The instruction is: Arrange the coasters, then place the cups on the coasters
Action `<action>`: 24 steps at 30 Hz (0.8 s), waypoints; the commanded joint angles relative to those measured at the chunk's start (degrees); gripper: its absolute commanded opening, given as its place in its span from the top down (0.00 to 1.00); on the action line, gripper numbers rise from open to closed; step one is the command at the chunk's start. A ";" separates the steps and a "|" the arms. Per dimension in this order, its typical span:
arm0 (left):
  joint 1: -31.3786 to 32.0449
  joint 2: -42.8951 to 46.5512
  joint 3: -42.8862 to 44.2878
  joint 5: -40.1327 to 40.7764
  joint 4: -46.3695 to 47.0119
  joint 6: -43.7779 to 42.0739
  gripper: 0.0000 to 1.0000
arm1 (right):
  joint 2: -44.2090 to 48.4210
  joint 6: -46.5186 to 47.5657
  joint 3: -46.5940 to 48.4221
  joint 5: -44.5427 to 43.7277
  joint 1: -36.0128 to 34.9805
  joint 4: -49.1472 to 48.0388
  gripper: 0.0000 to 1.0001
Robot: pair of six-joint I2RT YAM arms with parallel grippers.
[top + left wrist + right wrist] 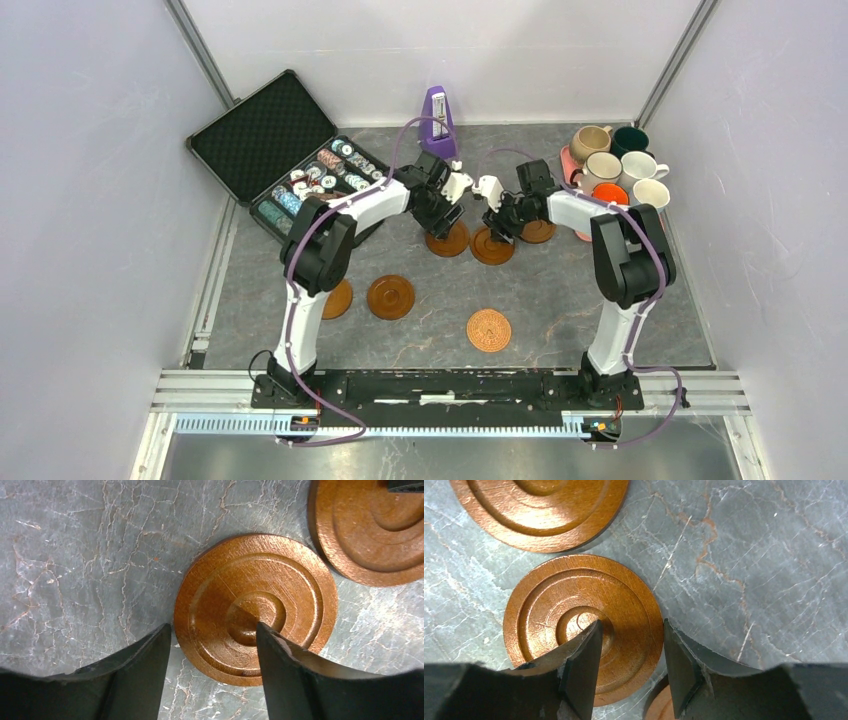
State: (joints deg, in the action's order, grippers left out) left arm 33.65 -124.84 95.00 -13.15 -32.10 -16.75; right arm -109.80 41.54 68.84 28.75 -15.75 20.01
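Black fingers (145,680) of the left gripper (214,627) fill the bottom of the left wrist view. They are about half open and hold nothing. One finger stands just beside the rim of a round brown wooden coaster (240,580), and the other stands over its ringed centre. Whether they touch the wood, I cannot tell. A second brown coaster (370,530) lies just beside it, at the upper right.

The right gripper (633,625) is placed in a similar way, about half open and with nothing held. One finger is over the centre of another round brown coaster (574,590), and the other is just past its rim, above the grey marbled table (749,555).

From above, both grippers are low over a row of three coasters (492,247) in the middle of the table. Three further coasters (390,297) lie flat nearer the arm bases. The cluster of handled mugs (603,168) stands crowded on a pink tray (567,160) at the far right.
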 commanded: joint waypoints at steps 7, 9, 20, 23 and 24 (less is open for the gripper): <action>0.41 7.90 -10.40 -1.61 3.09 -6.27 0.51 | 6.11 -1.11 -11.48 -1.72 -0.57 -2.00 0.49; 0.53 9.61 -12.99 -1.92 3.09 -7.51 0.55 | 7.26 -1.02 -13.39 -1.86 -0.52 -2.18 0.50; 5.11 15.78 -22.26 -2.07 3.82 -9.16 0.61 | 13.41 -0.71 -23.07 -1.22 -0.66 -2.06 0.53; 7.11 16.79 -24.00 -2.13 4.32 -8.88 0.61 | 15.25 -1.15 -25.33 -1.63 -0.60 -2.02 0.53; 7.74 16.92 -24.44 -2.06 4.61 -8.65 0.61 | 15.67 -1.35 -25.98 -1.75 -0.60 -2.06 0.53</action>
State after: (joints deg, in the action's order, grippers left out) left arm 38.81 -109.97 72.93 -14.96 -27.70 -22.92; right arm -94.50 40.10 47.70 29.56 -15.84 11.42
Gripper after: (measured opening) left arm 0.443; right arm 0.481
